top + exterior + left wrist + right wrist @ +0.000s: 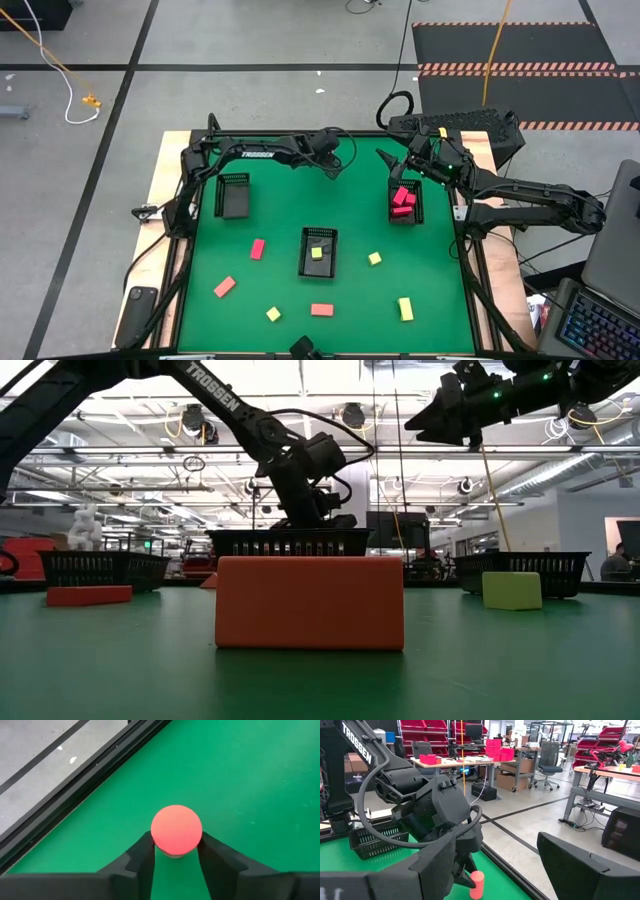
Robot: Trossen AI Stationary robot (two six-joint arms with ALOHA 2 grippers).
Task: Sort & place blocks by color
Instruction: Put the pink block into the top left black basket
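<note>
My left gripper (176, 851) is near the table's far edge (333, 163), shut on a pink-red cylinder (176, 829) that also shows in the right wrist view (476, 884). My right gripper (520, 865) is open and raised above the right tray (417, 207), which holds pink-red blocks (402, 197). The middle tray (318, 262) holds a yellow block (316, 253). The left tray (233, 194) looks empty. Loose on the mat lie pink-red blocks (258, 248) (224, 287), a salmon block (321, 309) and yellow blocks (273, 314) (374, 258) (405, 308). My left gripper pinches the cylinder's side wall near its upper end (156, 851) between the two fingers, coming from above and pointing down. The cylinder stands upright, its round end face toward the wrist camera. Whether its lower end rests on the mat I cannot tell.
The mat's far edge with a black frame rail (75, 785) runs close beside the left gripper. In the low view a salmon block (310, 602) stands large in front, with a yellow block (512, 589) and a red block (88, 595) to the sides. A laptop (600, 325) sits right of the table.
</note>
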